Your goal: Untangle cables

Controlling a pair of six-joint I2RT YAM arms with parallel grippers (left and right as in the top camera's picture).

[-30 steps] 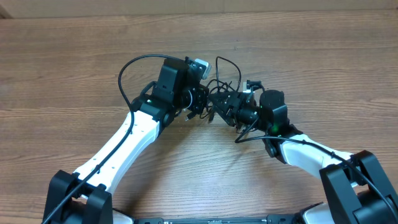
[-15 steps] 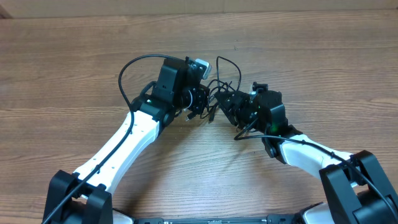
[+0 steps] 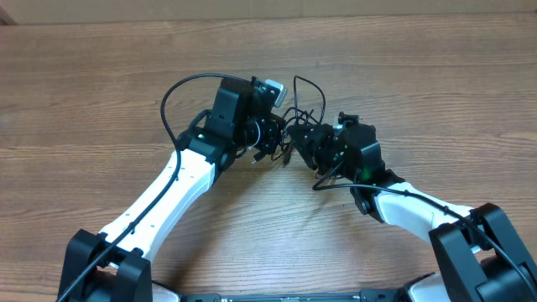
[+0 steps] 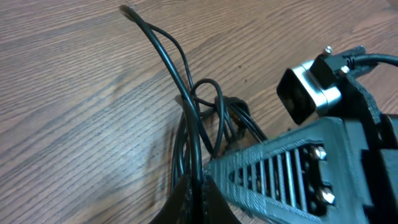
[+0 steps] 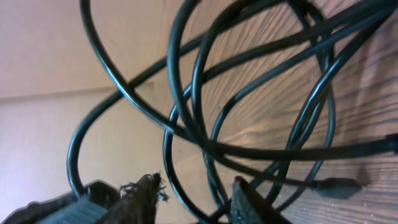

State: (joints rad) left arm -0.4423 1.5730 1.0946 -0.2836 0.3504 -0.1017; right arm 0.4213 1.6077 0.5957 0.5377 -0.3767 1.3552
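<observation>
The left hand [image 3: 270, 134] has not budged over the last second. It stays clamped tight on a few strands of the cables [image 3: 295, 117], and its wrist view shows them pinched right at the fingertips. From there they rise in a small loop, and one plug end [image 4: 127, 10] hangs above the tabletop [image 3: 101, 84].

The bunch sits between the two hands, near the middle of the tabletop, with a thin loop arching up behind it.

The right hand [image 3: 309, 144] is what has moved. It has dipped and turned a little at the tangle, close to the left hand, and its fingers [image 5: 144, 194] have drawn nearer together. They still stand apart, with several strands crossing the gap, and I see no grip yet. To me it looks like it is settling on a strand to pull against the left hand's hold, so the knot is not loosened yet.
</observation>
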